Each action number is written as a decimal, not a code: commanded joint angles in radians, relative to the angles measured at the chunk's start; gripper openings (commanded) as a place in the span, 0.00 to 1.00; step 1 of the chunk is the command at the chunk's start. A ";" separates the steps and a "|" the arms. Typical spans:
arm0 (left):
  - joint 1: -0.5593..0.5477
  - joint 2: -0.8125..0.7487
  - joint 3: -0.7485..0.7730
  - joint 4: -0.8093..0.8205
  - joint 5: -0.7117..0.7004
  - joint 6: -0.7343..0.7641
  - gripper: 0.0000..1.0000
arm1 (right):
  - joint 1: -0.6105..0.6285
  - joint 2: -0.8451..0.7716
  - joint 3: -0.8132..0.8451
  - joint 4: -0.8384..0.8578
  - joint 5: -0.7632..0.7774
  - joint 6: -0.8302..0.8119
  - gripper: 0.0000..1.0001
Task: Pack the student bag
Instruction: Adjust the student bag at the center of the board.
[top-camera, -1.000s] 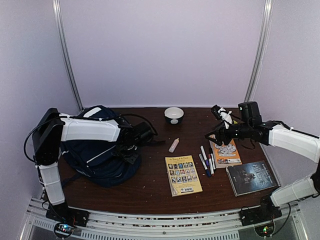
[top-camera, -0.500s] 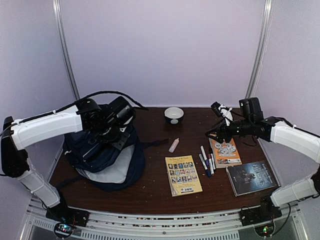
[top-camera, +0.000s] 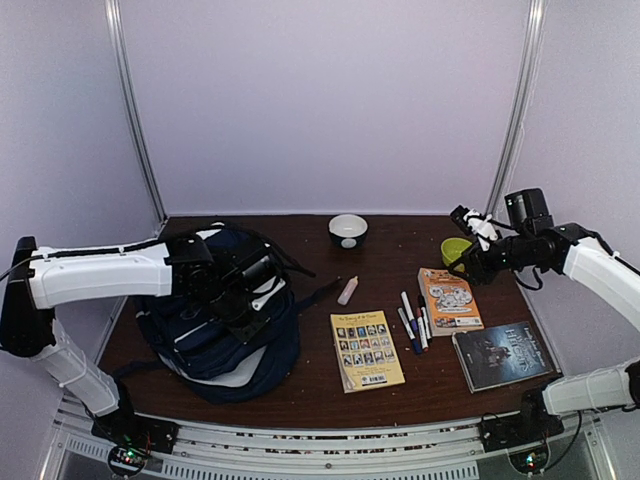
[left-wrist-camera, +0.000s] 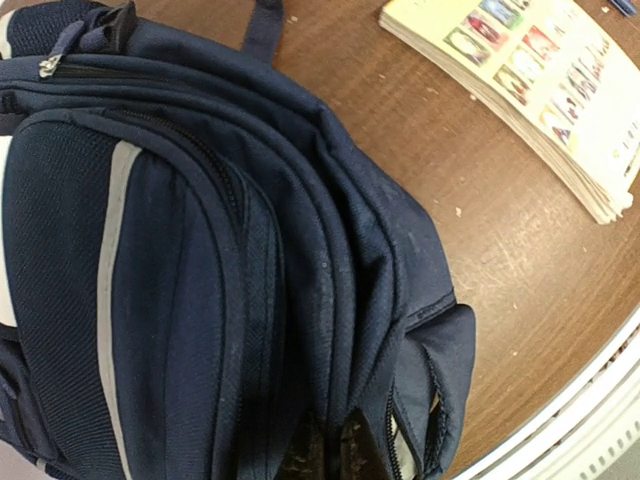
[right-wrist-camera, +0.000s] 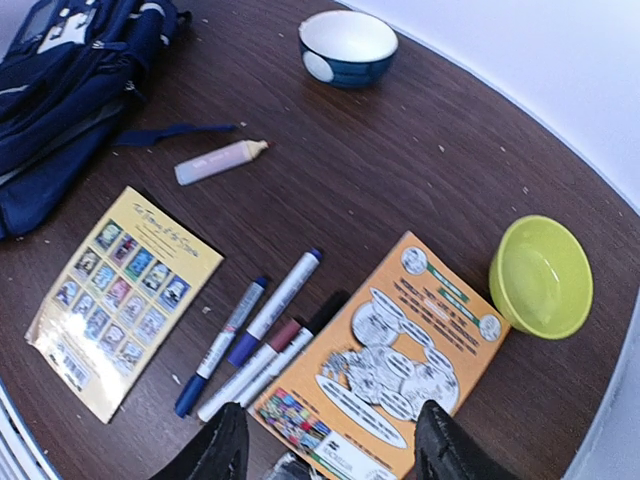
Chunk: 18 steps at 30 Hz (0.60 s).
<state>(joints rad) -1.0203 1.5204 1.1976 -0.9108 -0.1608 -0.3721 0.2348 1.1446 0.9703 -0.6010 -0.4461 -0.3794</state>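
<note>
Risking a slip: left pincer (left-wrist-camera: 335, 452) clamped on bag (top-camera: 215, 335) fabric, bag at 9 o'clock of the surface (top-camera: 310, 400) | thin fold may pull free and bag slump closed | right pincer (right-wrist-camera: 335, 450) wide, empty, raised near orange book (right-wrist-camera: 385, 370) at 3 o'clock

A bare strip of table (top-camera: 390, 255) ran between the student bag (top-camera: 200, 340) at nine o'clock and the yellow book (top-camera: 367, 350); markers (top-camera: 412, 320) and an orange book (top-camera: 449, 300) crowded three o'clock.

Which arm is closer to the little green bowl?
Right. The right arm hovers beside the green bowl; the left arm is far off, at the student bag.
</note>
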 joint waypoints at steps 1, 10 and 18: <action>-0.035 -0.019 -0.032 0.096 0.121 -0.024 0.00 | -0.079 -0.033 0.013 -0.120 0.082 -0.042 0.57; -0.062 -0.006 -0.011 0.063 0.143 -0.016 0.22 | -0.166 0.015 0.002 -0.166 0.107 -0.042 0.58; -0.060 0.013 0.182 0.120 -0.008 -0.027 0.59 | -0.115 0.052 0.016 -0.163 0.075 -0.042 0.58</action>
<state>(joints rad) -1.0775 1.5204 1.3102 -0.8806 -0.0978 -0.3798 0.0818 1.1843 0.9707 -0.7574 -0.3637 -0.4171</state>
